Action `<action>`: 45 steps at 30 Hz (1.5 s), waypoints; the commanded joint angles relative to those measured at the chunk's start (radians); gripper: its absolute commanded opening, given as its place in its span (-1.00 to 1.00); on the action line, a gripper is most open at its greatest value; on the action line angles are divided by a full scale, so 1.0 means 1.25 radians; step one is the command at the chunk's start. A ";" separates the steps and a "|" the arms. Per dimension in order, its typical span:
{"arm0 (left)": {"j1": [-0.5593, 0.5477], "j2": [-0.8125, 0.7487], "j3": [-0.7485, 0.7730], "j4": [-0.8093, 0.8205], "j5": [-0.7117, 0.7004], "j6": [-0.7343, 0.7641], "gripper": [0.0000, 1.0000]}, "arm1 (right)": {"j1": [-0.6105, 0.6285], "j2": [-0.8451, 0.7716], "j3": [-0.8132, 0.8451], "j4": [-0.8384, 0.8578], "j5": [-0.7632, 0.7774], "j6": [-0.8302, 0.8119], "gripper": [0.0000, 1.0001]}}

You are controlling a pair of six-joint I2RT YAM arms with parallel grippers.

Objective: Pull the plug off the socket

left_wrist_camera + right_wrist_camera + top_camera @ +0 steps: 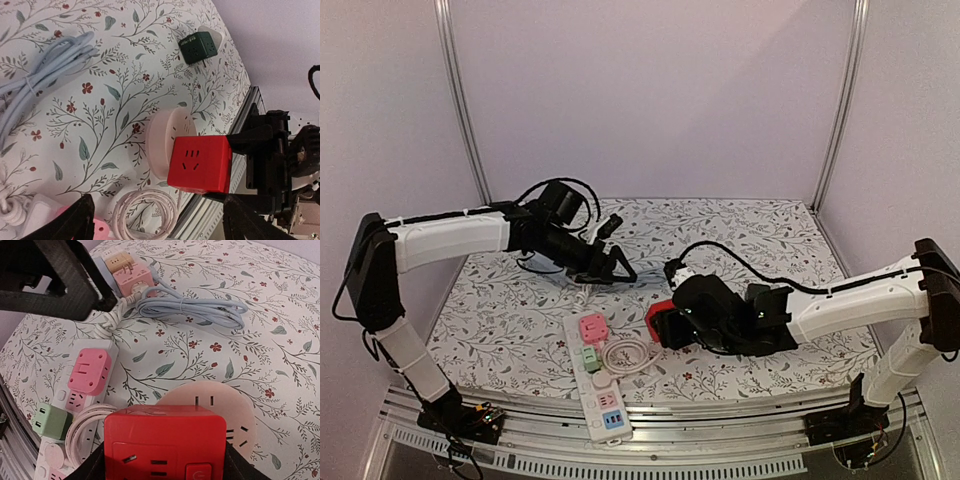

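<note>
The plug is a red cube (165, 445) with my right gripper (165, 462) shut on its two sides. It sits over the near edge of the socket, a round pale pink disc (220, 400) tilted and held up off the flowered table. Whether the plug still touches the disc I cannot tell. In the left wrist view the red plug (200, 162) covers the disc's (161, 136) right edge. From above, the plug (658, 322) shows at the tip of the right gripper (667, 326). My left gripper (620, 268) is open above the table behind it, with nothing between its fingers (75, 220).
A white power strip (595, 385) lies near the front edge, carrying a pink adapter (592, 326) and a green cube (50, 422). A coiled white cord (628, 354) lies beside it. A pale blue cable bundle (200, 307) and a dark green adapter (198, 47) lie farther back.
</note>
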 commanded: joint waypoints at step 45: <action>-0.077 0.182 -0.004 0.083 0.281 -0.108 0.06 | 0.079 -0.083 -0.015 0.229 0.028 -0.165 -0.72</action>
